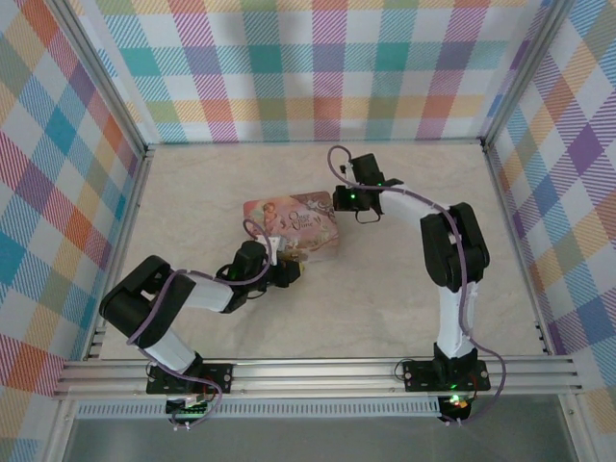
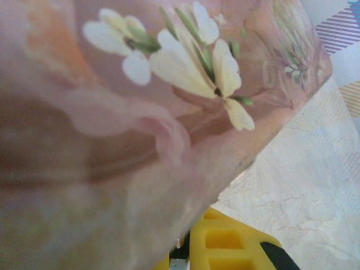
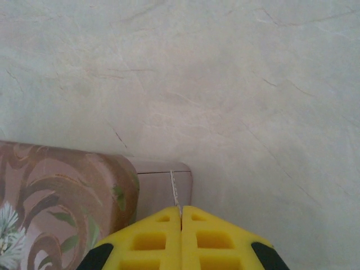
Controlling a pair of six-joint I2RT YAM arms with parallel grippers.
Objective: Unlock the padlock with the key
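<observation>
Pressing against the lower left edge of a pink tin (image 1: 294, 226) at frame centre, the left jaws are nearly shut on something. The padlock is too small to make out there. At the tin's right edge, the right jaws are shut, though whether they hold the key cannot be told. The unlocking seems not yet begun. Bare counter (image 1: 371, 313) lies open lower right, with the walls well apart.

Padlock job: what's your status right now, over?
Right gripper shut beside tin corner, unclear whether on the key. Left gripper at tin's near side, nearly shut on something. Tin sits between the grippers.
</observation>
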